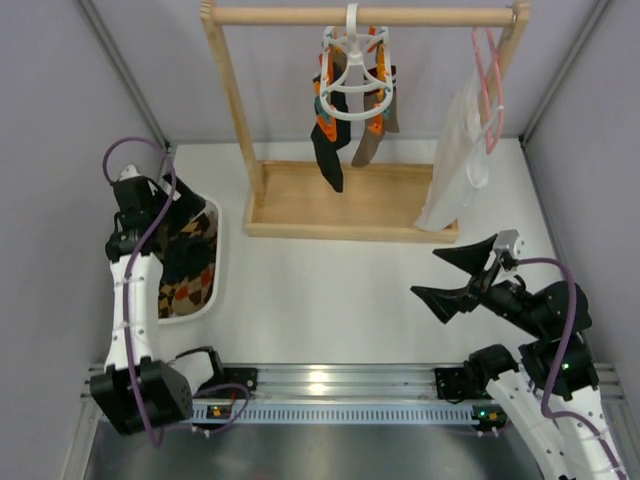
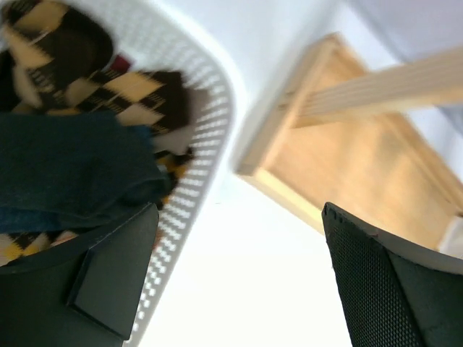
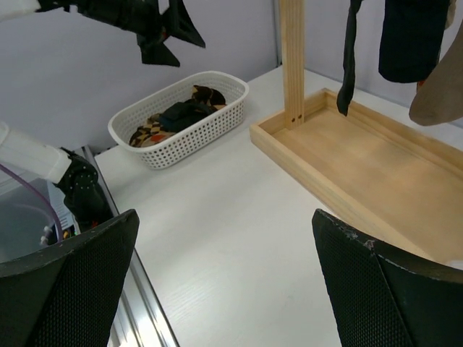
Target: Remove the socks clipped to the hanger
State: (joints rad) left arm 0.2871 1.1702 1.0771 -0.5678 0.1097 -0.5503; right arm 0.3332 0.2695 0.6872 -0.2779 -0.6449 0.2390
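Observation:
The white ring hanger (image 1: 352, 70) hangs from the wooden rail, with orange and teal pins. A dark sock (image 1: 330, 152) and a brown sock (image 1: 368, 142) are clipped to it; in the right wrist view the dark sock (image 3: 412, 36) and the brown sock (image 3: 441, 94) hang at the top right. Other socks, navy (image 2: 72, 166) and argyle (image 2: 108, 79), lie in the white basket (image 1: 212, 290). My left gripper (image 1: 178, 222) (image 2: 240, 217) is open and empty above the basket's right rim. My right gripper (image 1: 455, 272) (image 3: 226, 217) is open and empty over the table, right of centre.
The wooden rack's tray base (image 1: 350, 200) stands at the back. A white translucent garment (image 1: 455, 170) hangs on a pink hanger (image 1: 488, 70) at the rail's right end. The basket also shows in the right wrist view (image 3: 181, 134). A metal rail (image 1: 340, 380) runs along the near edge.

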